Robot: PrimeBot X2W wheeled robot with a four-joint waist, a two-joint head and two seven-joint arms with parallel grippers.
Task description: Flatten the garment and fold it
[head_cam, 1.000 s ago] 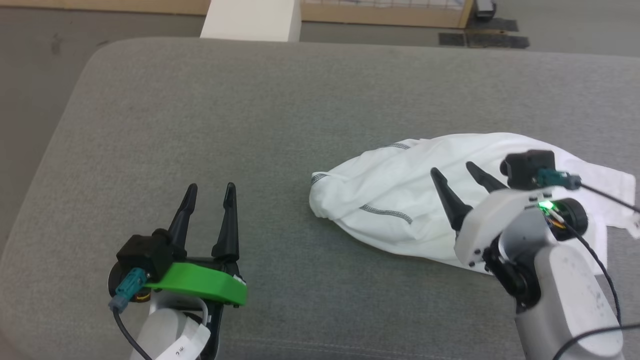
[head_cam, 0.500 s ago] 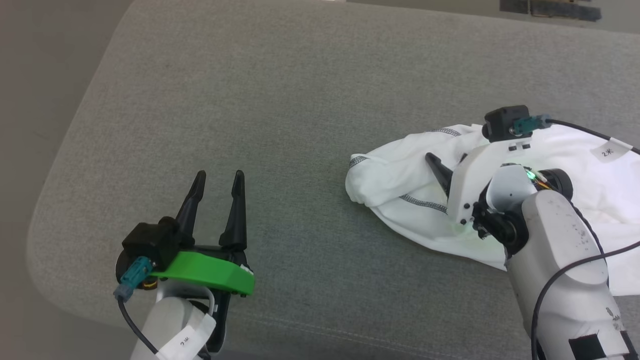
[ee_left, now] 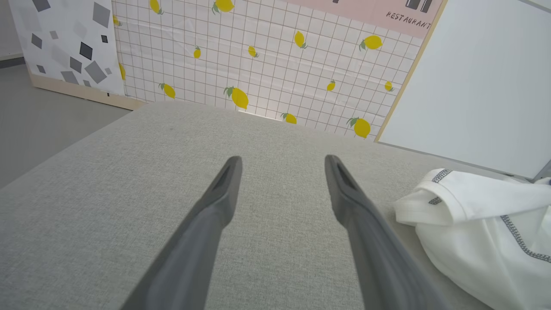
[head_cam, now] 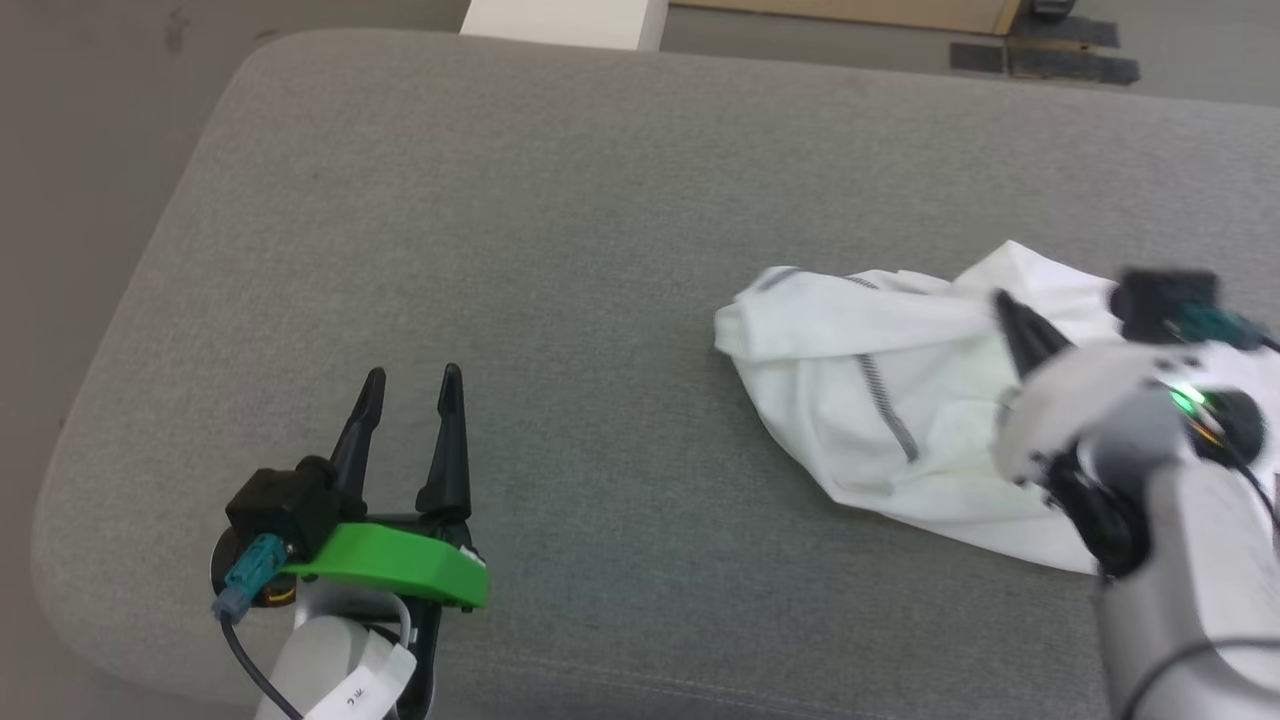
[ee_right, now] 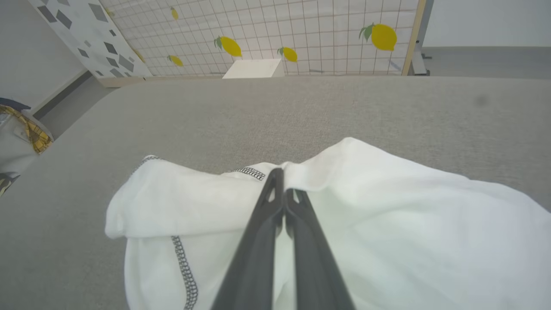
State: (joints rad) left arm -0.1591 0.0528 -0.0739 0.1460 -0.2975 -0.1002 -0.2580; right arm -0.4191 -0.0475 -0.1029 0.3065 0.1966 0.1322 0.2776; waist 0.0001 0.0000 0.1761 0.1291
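The garment (head_cam: 880,400) is a crumpled white T-shirt with grey stitching, lying on the right half of the grey cushion (head_cam: 560,220). My right gripper (head_cam: 1005,305) reaches over it from the lower right, blurred by motion. In the right wrist view the right gripper (ee_right: 282,181) is shut, its fingertips pinching a raised fold of the garment (ee_right: 387,215). My left gripper (head_cam: 410,385) stands open above bare cushion at the lower left, well apart from the shirt. The left wrist view shows the left gripper (ee_left: 282,161) with nothing between its fingers and the garment (ee_left: 473,232) off to its right.
The cushion's rounded left and far edges drop to grey floor (head_cam: 70,150). A white box (head_cam: 565,18) stands just past the far edge. A lemon-patterned wall panel (ee_left: 258,56) rises behind. A yellow plaid item (ee_right: 26,129) sits off the cushion's side.
My right gripper has closed on a fold of the shirt, and the cloth has bunched up and shifted right. The head camera has moved. The left gripper stays open in place.
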